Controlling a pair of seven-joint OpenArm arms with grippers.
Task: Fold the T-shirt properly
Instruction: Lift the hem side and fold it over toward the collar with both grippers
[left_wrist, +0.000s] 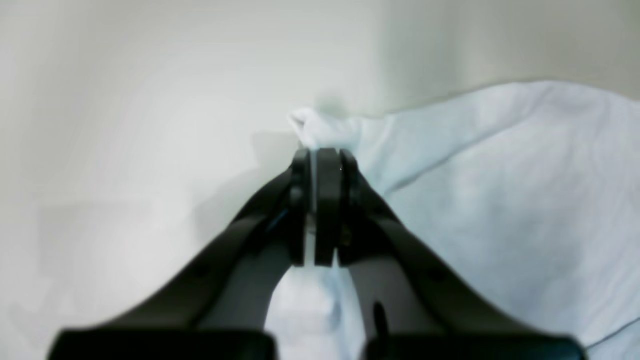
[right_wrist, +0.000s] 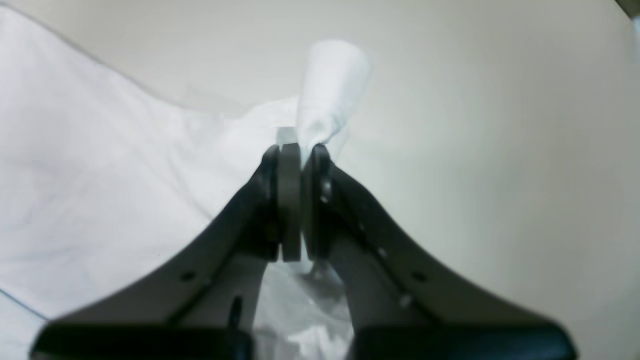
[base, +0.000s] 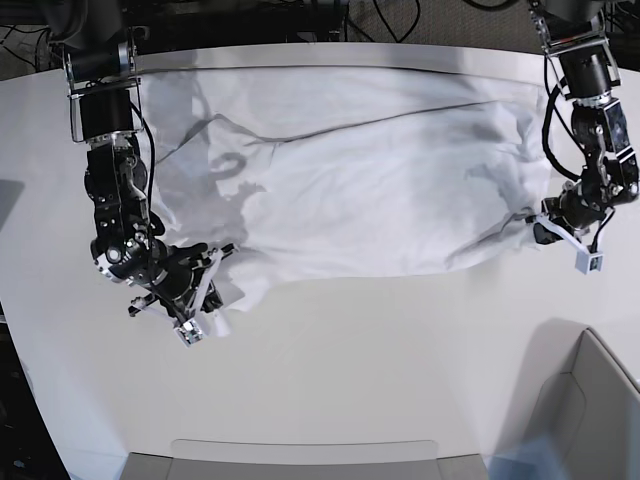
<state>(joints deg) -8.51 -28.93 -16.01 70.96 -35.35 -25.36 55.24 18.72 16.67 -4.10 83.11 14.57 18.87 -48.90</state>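
White cotton, soft and wrinkled: T-shirt (base: 350, 200) spread across the far half of the tabletop (base: 380, 370), stretched between the two tools. Left tool (left_wrist: 320, 155) nearly closed, pinching a bunched corner of fabric that pokes out just past its tips; rest of the cloth off to its right. Right tool (right_wrist: 297, 150) likewise clamped on a twisted peak of cloth standing up beyond its tips, body of the shirt to its left. In the base view, near edge sagging in a shallow curve between the grips.

Judged step: carrying the held edge over for a fold. Best done moving both tools together, level and at matched pace, with slight tension to flatten wrinkles. Lay down before releasing; watch for thin pinches slipping.
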